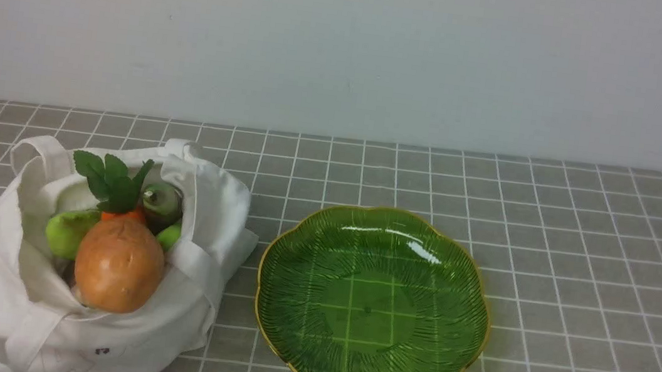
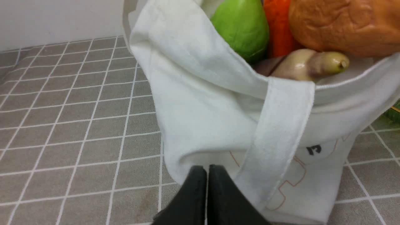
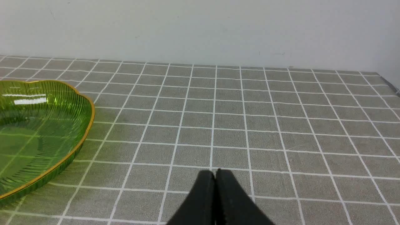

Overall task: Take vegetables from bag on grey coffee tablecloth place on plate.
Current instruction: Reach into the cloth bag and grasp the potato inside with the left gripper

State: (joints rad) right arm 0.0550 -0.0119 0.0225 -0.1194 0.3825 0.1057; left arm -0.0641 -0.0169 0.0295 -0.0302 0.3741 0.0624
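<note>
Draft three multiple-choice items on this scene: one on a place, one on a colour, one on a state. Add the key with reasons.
1. From the front, the plate lies where relative to the bag?
A. behind it
B. to its right
C. inside it

2. The potato is
A. purple
B. white
C. brown-orange

3. The left gripper and right gripper have jaws
A. both shut
B. both open
C. one open, one shut

Key: 1 B, it sits on the tablecloth right of the bag. 2 C, its skin shows brown-orange. 3 A, each wrist view shows them pressed together.
</note>
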